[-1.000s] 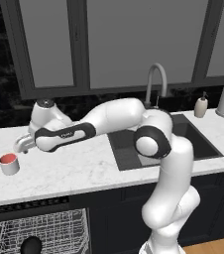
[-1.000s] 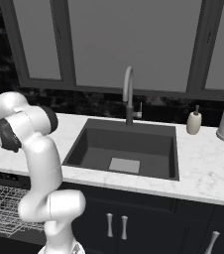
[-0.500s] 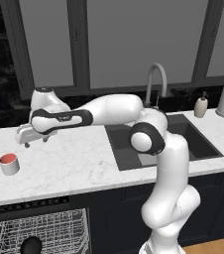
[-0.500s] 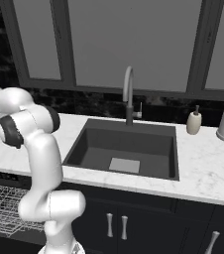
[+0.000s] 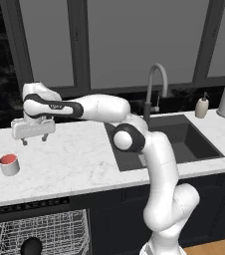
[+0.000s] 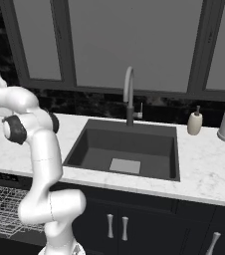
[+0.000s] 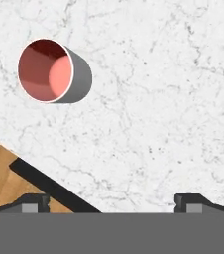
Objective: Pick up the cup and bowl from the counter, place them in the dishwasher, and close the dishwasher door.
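One small white cup with red inside (image 5: 9, 164), upright on white marble counter (image 5: 74, 159), at 7 o'clock from two-finger gripper (image 5: 34, 141). Gripper wide open, empty (above counter). One black bowl (image 5: 31, 246), cut off, in dishwasher's white wire rack (image 5: 59, 234).

**Lighting and picture quality**

All views are rendered, sharp from edge to edge, with no motion blur and no visible lens distortion. Illumination is even and moderately bright. The counter (image 5: 74, 164) reads pale and clean; the cabinets below and the wall behind stay dark with little detail. Shadows are soft and faint: in the hand view the cup (image 7: 52, 72) shows a grey shaded side. The arm carries mild glossy highlights, and none is blown out.
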Motion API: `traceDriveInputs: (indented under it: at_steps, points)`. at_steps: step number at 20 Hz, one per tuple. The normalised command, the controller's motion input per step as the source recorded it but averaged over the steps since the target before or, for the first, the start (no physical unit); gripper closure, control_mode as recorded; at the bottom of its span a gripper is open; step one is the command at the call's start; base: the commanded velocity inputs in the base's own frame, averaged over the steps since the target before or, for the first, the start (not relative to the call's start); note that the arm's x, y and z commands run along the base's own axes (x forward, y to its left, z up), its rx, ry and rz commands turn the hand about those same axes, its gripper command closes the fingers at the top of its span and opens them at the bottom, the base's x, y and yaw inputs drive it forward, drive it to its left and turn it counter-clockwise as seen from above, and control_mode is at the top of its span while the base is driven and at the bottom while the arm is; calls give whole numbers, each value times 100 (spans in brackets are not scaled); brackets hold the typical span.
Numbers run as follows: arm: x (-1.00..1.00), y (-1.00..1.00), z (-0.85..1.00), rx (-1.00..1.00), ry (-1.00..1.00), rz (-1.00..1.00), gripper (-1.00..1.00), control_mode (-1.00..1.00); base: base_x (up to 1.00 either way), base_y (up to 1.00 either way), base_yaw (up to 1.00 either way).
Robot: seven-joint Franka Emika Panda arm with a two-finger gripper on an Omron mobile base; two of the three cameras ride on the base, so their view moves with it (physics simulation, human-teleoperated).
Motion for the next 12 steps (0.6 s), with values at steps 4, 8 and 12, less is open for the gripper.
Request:
traceDriveInputs:
  at_steps: [4,8,12]
  points:
    - [2,0,-61,0,-1,-1,-100,-100,0,0,0]
    - [0,0,-58,0,-11,0,-100,-100,0,0,0]
    - [1,1,-12,0,-17,0,-100,-100,0,0,0]
